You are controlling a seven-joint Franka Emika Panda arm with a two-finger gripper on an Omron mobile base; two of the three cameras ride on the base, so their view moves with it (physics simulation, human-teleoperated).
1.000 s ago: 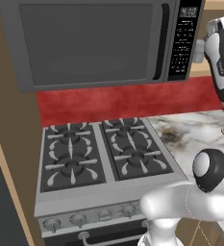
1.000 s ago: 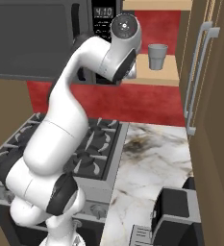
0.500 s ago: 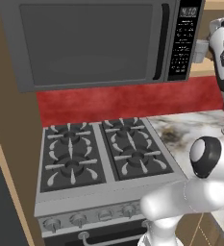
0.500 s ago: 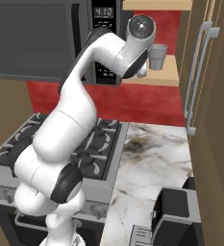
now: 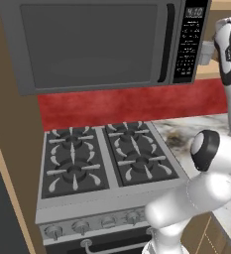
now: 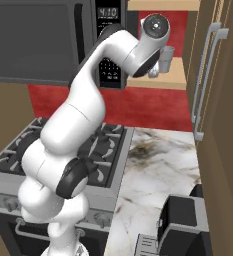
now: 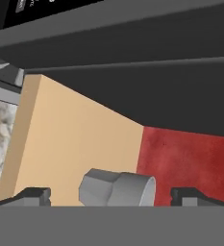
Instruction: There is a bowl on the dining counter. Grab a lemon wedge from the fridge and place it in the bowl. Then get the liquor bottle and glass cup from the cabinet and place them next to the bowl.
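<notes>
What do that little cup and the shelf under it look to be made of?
The glass cup looks like opaque grey plastic or ceramic, smooth and plain; the render leaves it open. The shelf looks like light tan wood with a matte, even finish and no visible grain.

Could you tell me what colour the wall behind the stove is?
The backsplash behind the stove is deep red, faintly mottled; it shows best in the left base view.

The tan cabinet shelf (image 6: 160, 80) carries one glass cup (image 6: 166, 59), standing upright.
</notes>
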